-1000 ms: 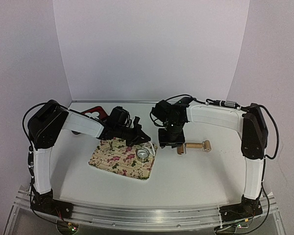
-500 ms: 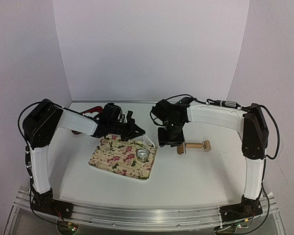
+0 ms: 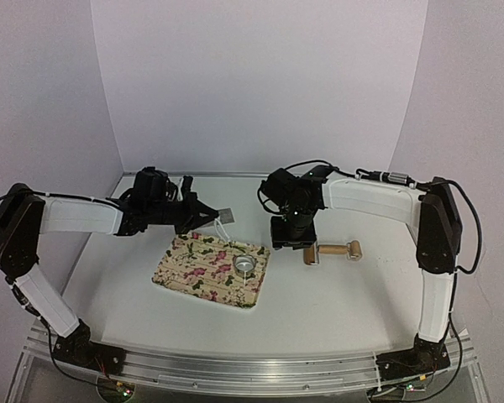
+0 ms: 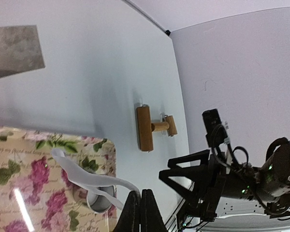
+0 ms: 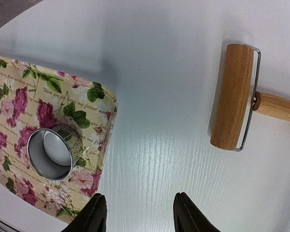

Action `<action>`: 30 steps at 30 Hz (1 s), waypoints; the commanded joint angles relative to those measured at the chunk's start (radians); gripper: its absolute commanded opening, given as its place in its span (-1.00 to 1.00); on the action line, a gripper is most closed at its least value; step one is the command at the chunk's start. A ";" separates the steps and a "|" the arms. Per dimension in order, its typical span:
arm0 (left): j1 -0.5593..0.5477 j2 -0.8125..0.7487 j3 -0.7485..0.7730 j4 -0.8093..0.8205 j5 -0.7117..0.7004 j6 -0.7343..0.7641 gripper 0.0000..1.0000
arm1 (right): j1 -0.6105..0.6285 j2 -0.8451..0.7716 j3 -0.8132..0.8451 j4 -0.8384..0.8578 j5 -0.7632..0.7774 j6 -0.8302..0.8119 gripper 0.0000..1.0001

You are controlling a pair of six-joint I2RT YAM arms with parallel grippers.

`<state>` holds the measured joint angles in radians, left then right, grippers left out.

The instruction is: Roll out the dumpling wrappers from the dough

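My left gripper (image 4: pixel 140 209) is shut on the dough (image 4: pixel 82 176), a thin white irregular strip with a hole that dangles from the fingertips. In the top view this gripper (image 3: pixel 208 217) hangs over the table just behind the floral mat (image 3: pixel 203 273), with the dough (image 3: pixel 220 227) below it. A metal ring (image 3: pixel 246 265) stands on the mat's right end. In the right wrist view the ring (image 5: pixel 50 153) has a pale round patch inside. My right gripper (image 5: pixel 137 212) is open and empty over bare table right of the mat (image 5: pixel 19 106). No separate wrappers show.
A wooden rolling pin (image 3: pixel 332 252) lies on the table right of the right gripper (image 3: pixel 292 243); it also shows in the right wrist view (image 5: pixel 234 96) and the left wrist view (image 4: pixel 146 128). A flat grey square (image 3: pixel 225 215) lies behind the mat.
My left arm has swung left and back, lifting the dough strip away from the ring and off the mat's right end. The right arm has not moved.
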<state>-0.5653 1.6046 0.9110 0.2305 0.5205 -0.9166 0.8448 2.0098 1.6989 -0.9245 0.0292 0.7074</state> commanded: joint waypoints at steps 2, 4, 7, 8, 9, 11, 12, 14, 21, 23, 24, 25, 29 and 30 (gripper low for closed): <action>0.023 -0.057 -0.139 -0.071 0.031 0.026 -1.00 | 0.003 -0.046 0.011 0.013 0.016 -0.001 -0.03; 0.040 -0.075 -0.170 -0.118 0.022 0.065 -0.99 | 0.002 -0.049 0.009 0.013 0.015 -0.002 -0.03; 0.084 -0.120 -0.210 -0.210 -0.019 0.132 -0.87 | 0.003 -0.058 0.001 0.014 0.019 -0.002 -0.03; 0.097 -0.133 -0.218 -0.237 -0.024 0.155 -0.79 | 0.003 -0.062 -0.003 0.015 0.022 -0.003 -0.02; 0.108 -0.152 -0.220 -0.277 -0.035 0.173 -0.69 | 0.003 -0.064 -0.006 0.015 0.024 -0.003 -0.01; 0.126 -0.184 -0.205 -0.365 -0.072 0.216 -0.36 | 0.003 -0.068 -0.011 0.015 0.025 -0.006 0.02; 0.132 -0.198 -0.196 -0.399 -0.096 0.232 -0.22 | 0.003 -0.068 -0.013 0.015 0.024 -0.007 0.03; 0.140 -0.233 -0.178 -0.474 -0.136 0.262 0.03 | 0.004 -0.066 -0.014 0.017 0.019 -0.013 0.04; 0.188 -0.340 -0.144 -0.640 -0.172 0.308 0.49 | 0.025 0.001 0.056 0.030 -0.076 -0.135 0.05; 0.207 -0.335 -0.140 -0.671 -0.157 0.321 0.56 | 0.036 0.039 0.091 0.029 -0.099 -0.158 -0.04; 0.217 -0.325 -0.140 -0.684 -0.149 0.329 0.57 | 0.040 0.060 0.108 0.029 -0.111 -0.163 -0.11; 0.226 -0.317 -0.139 -0.696 -0.143 0.336 0.58 | 0.043 0.076 0.124 0.029 -0.122 -0.165 -0.16; 0.240 -0.298 -0.151 -0.701 -0.146 0.358 0.59 | 0.060 0.156 0.181 0.029 -0.139 -0.172 -0.21; 0.244 -0.294 -0.156 -0.697 -0.144 0.361 0.59 | 0.065 0.176 0.193 0.029 -0.138 -0.172 -0.20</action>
<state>-0.3346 1.2967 0.7330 -0.4277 0.3810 -0.6010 0.8904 2.1125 1.8280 -0.8926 -0.0836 0.5666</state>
